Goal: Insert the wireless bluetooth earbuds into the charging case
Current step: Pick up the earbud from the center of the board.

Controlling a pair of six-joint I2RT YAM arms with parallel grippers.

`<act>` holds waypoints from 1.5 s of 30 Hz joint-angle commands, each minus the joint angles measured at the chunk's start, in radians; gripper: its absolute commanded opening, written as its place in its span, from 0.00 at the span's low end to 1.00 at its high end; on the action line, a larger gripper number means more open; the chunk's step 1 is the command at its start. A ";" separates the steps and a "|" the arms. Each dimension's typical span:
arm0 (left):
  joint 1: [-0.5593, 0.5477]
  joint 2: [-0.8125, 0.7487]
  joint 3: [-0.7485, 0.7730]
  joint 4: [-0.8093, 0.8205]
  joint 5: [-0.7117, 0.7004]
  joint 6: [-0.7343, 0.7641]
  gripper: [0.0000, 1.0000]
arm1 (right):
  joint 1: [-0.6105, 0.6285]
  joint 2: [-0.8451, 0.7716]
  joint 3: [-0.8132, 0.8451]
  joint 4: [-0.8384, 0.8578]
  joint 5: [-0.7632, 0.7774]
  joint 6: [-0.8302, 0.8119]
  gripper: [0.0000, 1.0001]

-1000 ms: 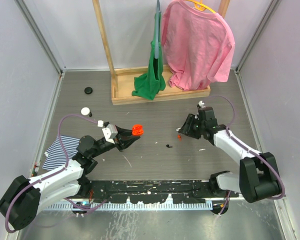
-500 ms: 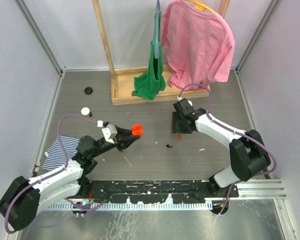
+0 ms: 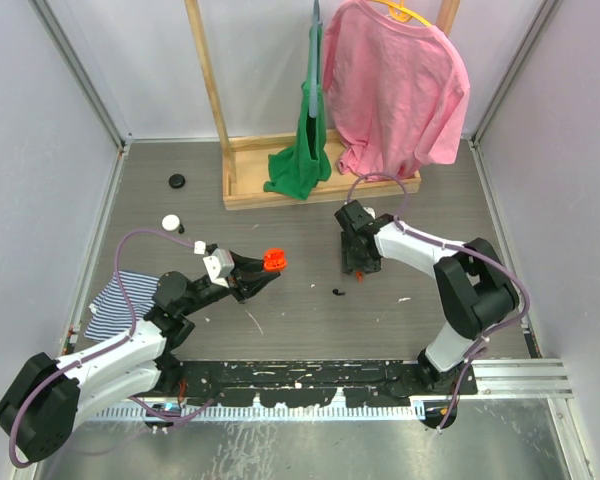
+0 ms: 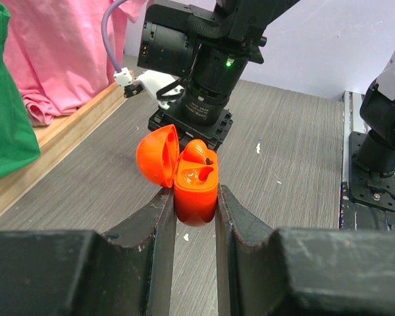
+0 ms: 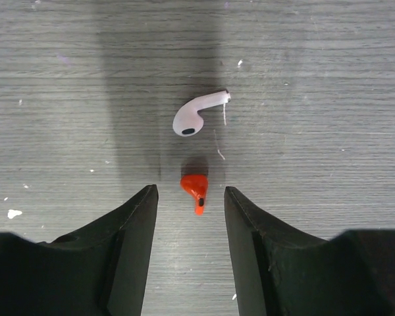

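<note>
The orange charging case (image 4: 196,184) has its lid flipped open to the left, and my left gripper (image 4: 192,197) is shut on its lower body. The top view shows that case (image 3: 273,261) held above the table, left of centre. A small orange earbud (image 5: 195,187) lies on the grey table between the open fingers of my right gripper (image 5: 191,191), touching neither finger. Just beyond it lies a white earbud (image 5: 196,113). From above, my right gripper (image 3: 358,265) points down at the orange earbud (image 3: 359,272).
A wooden rack (image 3: 280,190) with a pink shirt (image 3: 395,85) and a green garment (image 3: 305,150) stands at the back. A small dark item (image 3: 337,292), a black cap (image 3: 177,181), a white cap (image 3: 170,222) and a striped cloth (image 3: 115,300) lie on the table.
My right arm has swung left and turned its gripper down over the orange earbud. The left arm and the case have not moved.
</note>
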State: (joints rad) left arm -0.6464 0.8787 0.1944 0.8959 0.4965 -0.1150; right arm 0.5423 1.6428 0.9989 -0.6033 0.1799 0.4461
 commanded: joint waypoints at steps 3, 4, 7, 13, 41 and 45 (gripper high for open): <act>-0.004 -0.014 0.037 0.031 -0.009 0.006 0.00 | 0.005 0.023 0.034 0.022 0.063 -0.016 0.48; -0.004 -0.016 0.037 0.031 -0.009 0.006 0.00 | 0.006 0.028 0.035 0.024 0.062 -0.016 0.48; -0.004 -0.017 0.037 0.031 -0.007 0.006 0.00 | 0.007 0.043 0.033 0.031 0.057 -0.018 0.43; -0.003 -0.011 0.039 0.032 -0.007 0.006 0.00 | 0.006 0.052 0.019 0.037 0.047 -0.016 0.34; -0.004 -0.014 0.036 0.037 -0.007 0.008 0.00 | 0.206 -0.197 0.080 0.034 0.234 0.037 0.17; -0.004 -0.022 0.032 0.039 -0.009 0.008 0.00 | 0.268 -0.256 0.097 0.069 0.290 0.034 0.17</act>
State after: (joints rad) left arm -0.6464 0.8783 0.1944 0.8951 0.4965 -0.1150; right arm 0.7612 1.4700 1.0439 -0.5941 0.3676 0.4664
